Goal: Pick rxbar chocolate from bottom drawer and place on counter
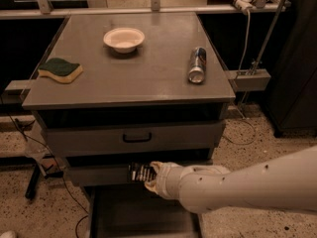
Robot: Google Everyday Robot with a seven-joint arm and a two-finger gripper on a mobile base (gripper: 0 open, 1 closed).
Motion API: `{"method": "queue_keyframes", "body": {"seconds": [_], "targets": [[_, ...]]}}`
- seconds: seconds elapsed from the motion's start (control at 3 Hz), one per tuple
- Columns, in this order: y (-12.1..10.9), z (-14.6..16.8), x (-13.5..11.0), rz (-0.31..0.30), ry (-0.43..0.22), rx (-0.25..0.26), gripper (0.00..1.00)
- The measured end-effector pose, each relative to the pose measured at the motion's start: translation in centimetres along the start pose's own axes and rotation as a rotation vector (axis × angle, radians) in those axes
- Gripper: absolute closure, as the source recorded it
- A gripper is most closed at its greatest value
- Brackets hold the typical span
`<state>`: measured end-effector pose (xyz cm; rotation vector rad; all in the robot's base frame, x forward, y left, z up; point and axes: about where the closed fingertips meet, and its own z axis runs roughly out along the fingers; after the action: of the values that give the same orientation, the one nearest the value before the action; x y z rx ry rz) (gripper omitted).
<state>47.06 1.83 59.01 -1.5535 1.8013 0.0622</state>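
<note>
I have the broad flat grey metal table (148, 81) above the pulled-out shallow grey metal bottom drawer (143, 218). Over that drawer my white pincer (149, 175) clamps the small black wrapped bar with white print (138, 172), against the middle drawer front (96, 175).

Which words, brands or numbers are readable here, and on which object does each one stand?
No text is readable.
rxbar chocolate, held by the gripper in front of the drawers: white print, too blurred to read.
can, lying on the counter: coloured label, too blurred to read.
</note>
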Motion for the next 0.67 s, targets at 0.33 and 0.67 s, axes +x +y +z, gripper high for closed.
{"method": "queue_keyframes", "body": {"seconds": [0.33,0.67], "targets": [[-2.0,-1.7,-2.7,-0.041,-0.024,0.021,1.00],[-4.0,-3.2,-4.5,-0.081,-0.031,0.041,1.00]]}}
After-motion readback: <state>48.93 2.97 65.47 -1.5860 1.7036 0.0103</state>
